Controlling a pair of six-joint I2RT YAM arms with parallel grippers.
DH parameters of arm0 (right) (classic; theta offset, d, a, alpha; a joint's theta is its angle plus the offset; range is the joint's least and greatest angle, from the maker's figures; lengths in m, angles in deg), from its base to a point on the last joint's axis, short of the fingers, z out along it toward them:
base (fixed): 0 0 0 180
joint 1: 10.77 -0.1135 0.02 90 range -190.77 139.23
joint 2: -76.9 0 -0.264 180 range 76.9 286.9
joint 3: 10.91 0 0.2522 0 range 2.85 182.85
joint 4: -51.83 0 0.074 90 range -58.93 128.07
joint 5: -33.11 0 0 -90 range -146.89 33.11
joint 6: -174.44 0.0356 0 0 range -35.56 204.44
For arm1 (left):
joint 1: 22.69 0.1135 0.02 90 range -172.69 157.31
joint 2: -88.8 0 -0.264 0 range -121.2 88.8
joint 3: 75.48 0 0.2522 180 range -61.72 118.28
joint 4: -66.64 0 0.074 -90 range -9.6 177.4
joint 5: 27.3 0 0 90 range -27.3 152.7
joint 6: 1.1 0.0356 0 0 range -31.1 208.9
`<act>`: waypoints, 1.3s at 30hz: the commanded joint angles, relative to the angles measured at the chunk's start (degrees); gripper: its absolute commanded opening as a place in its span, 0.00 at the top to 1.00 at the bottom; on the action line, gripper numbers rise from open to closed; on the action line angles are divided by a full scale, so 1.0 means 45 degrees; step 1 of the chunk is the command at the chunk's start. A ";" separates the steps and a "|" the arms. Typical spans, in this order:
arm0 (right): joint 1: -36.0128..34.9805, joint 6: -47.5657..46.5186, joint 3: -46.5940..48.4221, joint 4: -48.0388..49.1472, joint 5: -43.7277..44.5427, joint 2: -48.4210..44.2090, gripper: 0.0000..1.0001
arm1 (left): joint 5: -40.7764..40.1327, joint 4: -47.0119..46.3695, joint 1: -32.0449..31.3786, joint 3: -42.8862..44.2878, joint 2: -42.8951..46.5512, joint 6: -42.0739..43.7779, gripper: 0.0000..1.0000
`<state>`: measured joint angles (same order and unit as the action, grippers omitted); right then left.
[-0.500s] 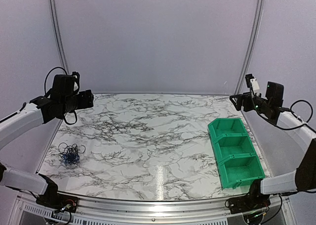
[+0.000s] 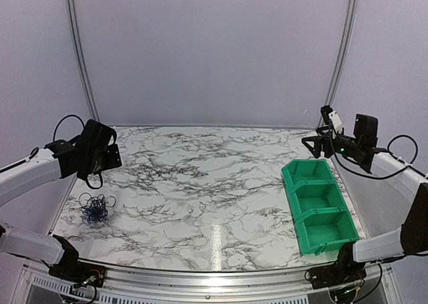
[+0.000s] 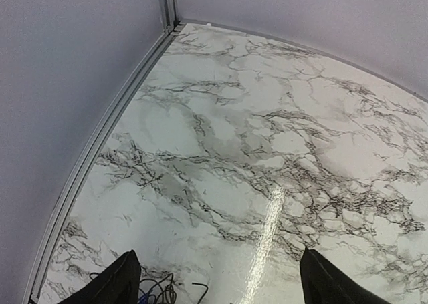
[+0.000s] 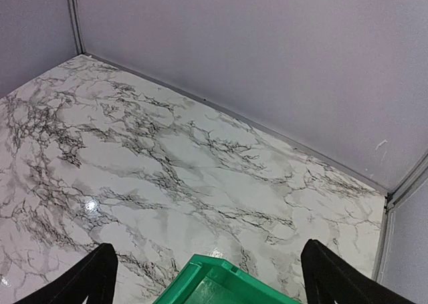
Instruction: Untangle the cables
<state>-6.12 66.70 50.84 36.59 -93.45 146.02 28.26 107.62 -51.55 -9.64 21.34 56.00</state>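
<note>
The cables (image 2: 94, 208) lie as a small blue and black tangle on the marble table near its left edge. In the left wrist view a few of their strands (image 3: 160, 292) peek in at the bottom, beside the left finger. My left gripper (image 2: 111, 156) hangs above and behind the tangle, open and holding nothing; its midpoint (image 3: 217, 280) is over bare marble. My right gripper (image 2: 309, 143) hovers at the far right, open and holding nothing, just above the back end of the green bin; its midpoint (image 4: 207, 270) sits over the bin's rim.
A green three-compartment bin (image 2: 318, 206) stands along the right side, its far corner (image 4: 221, 284) showing in the right wrist view. Pale walls with metal corner rails enclose the table (image 2: 200, 184) at back and sides.
The left arm has dropped lower and tilted down toward the tangle. The right gripper has shifted slightly left and down over the bin's back end. The cables have not moved.
</note>
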 commanded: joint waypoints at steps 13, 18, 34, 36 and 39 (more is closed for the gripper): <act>-0.0463 -0.2073 0.0124 -0.0669 -0.1678 0.0474 0.07 | -0.1521 0.1861 -0.0071 -0.2324 -0.2507 -0.4007 0.03; -0.0690 -0.2273 0.0192 -0.0807 -0.1592 0.0684 0.07 | -0.0104 0.1351 0.0027 -0.2384 -0.3536 -0.4139 0.01; -0.0849 -0.2764 0.0651 -0.1664 -0.1496 0.1742 0.10 | 0.5827 -0.3819 -0.4229 -0.0874 -0.4933 -0.1760 0.23; -0.0839 -0.2775 0.0634 -0.1664 -0.1505 0.1785 0.11 | 0.6186 -0.3882 -0.5168 -0.0129 -0.5132 -0.1021 0.26; -0.0844 -0.2777 0.0632 -0.1669 -0.1470 0.1807 0.11 | 0.6146 -0.3733 -0.5951 0.0752 -0.4647 0.0422 0.26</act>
<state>-9.29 54.94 51.06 29.99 -99.90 153.89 52.72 93.42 -74.39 -11.33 -1.70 48.78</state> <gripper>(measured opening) 0.893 0.733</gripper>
